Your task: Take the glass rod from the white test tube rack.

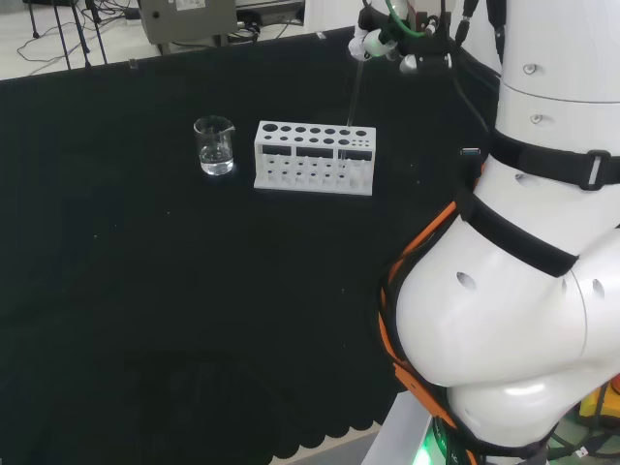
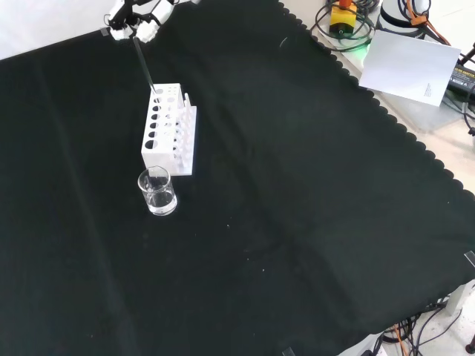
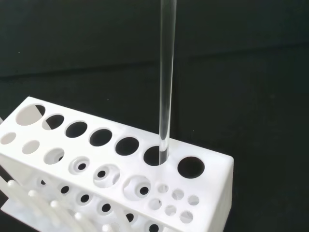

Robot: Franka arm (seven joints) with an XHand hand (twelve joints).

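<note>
The white test tube rack (image 1: 315, 157) (image 2: 169, 130) (image 3: 207, 169) stands on the black cloth. A clear glass rod (image 1: 355, 97) (image 2: 143, 67) (image 3: 167, 72) rises nearly upright from it. The rod's lower end sits down inside a large hole, second from the rack's end, in the wrist view. The hand (image 1: 383, 39) (image 2: 133, 18) is above the rack, at the top edge of the head and front views, its fingers pinching the rod's upper end.
A small glass beaker (image 1: 214, 145) (image 2: 156, 191) with a little clear liquid stands close beside the rack's other end. The cloth's scalloped edge (image 2: 386, 111) runs along the front view's right, with a paper sheet (image 2: 412, 67) and cables beyond it.
</note>
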